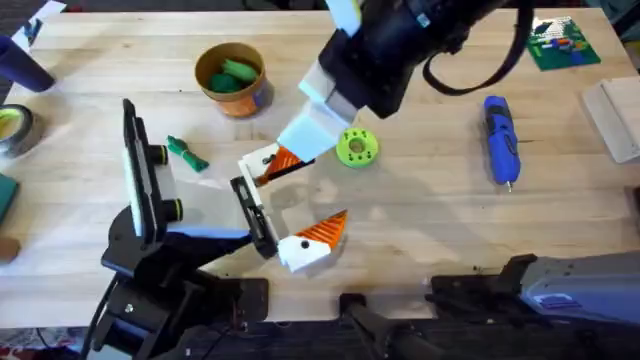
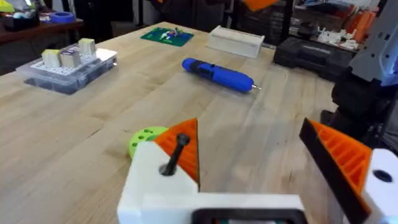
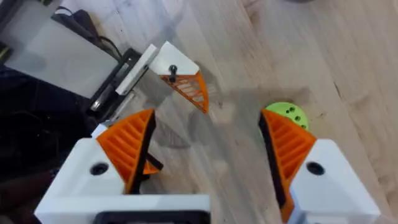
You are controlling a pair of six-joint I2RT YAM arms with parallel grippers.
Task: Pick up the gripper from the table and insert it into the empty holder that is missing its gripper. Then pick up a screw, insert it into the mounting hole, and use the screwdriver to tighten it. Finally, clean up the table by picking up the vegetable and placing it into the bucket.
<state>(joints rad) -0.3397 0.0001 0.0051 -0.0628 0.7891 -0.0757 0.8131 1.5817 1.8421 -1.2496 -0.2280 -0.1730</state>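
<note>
The gripper is sitting at the holder with a screw standing upright in its white block, orange tip pointing toward the green disc. The right gripper is hovering just above it, fingers spread and empty. The screwdriver is lying well apart on the worktop, nearer the right arm; the left gripper is open and empty

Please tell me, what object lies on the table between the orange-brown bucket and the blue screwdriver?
In the overhead view, the lime-green disc with holes lies between the bucket and the screwdriver. The right arm reaches over that stretch too.
</note>
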